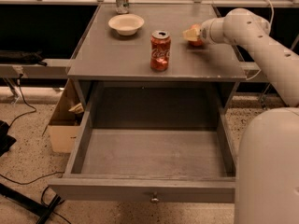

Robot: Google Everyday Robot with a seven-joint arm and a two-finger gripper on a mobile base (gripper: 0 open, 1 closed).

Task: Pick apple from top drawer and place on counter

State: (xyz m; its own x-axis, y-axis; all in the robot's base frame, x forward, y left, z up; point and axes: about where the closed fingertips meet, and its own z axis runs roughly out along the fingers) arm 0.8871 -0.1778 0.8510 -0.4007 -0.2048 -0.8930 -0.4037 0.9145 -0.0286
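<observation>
In the camera view the gripper [191,33] sits at the end of the arm [254,31], which reaches in from the right, low over the right rear part of the bench [117,55]. The apple [196,42] lies right at the gripper, its red showing just under and behind the pale tip, on the bench top. No gap shows between the two. Whether the gripper clamps the apple or stands loose around it cannot be told.

The coming move likely turns on that one relation. The apple is at the gripper's tip and rests on the bench, so it needs no setting down.

The can [160,50] stands to the gripper's left, apart from it. The bowl [126,24] lies farther left. The drawer [140,190] hangs open well below and in front, and no apple shows in it.
</observation>
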